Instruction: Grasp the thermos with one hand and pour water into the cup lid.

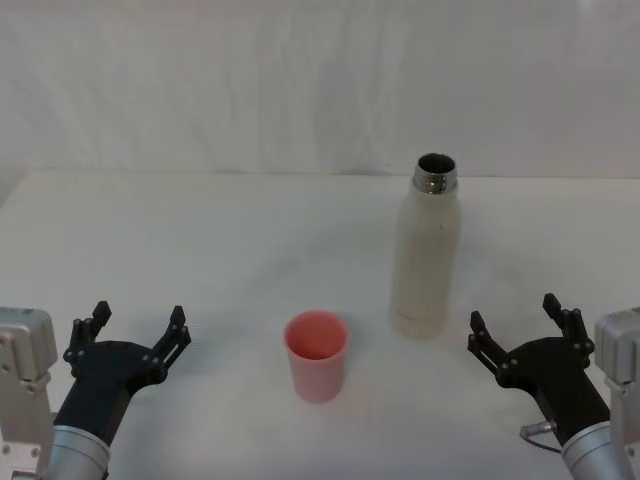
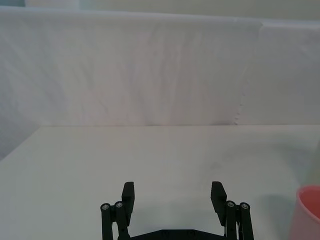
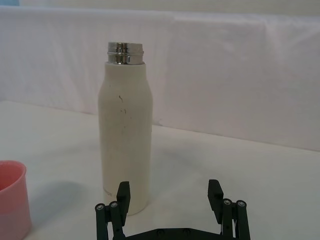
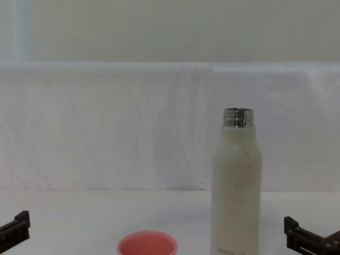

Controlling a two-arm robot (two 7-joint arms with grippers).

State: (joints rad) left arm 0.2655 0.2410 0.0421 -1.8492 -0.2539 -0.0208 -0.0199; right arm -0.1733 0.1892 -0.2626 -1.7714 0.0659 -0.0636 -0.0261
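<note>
The cream-white thermos (image 1: 427, 250) stands upright and uncapped at centre-right of the table, its steel neck open; it also shows as the thermos (image 3: 125, 135) and the thermos (image 4: 236, 188). The pink cup lid (image 1: 316, 355) stands upright to its front left, seen too as the cup lid (image 3: 12, 197), the cup lid (image 2: 310, 205) and the cup lid (image 4: 147, 244). My right gripper (image 1: 515, 322) is open near the table's front right, just right of and nearer than the thermos, empty. My left gripper (image 1: 139, 322) is open at the front left, well left of the cup lid.
A white table (image 1: 200, 240) runs back to a white draped backdrop (image 1: 300, 80). Bare surface lies between the two grippers and behind the cup lid.
</note>
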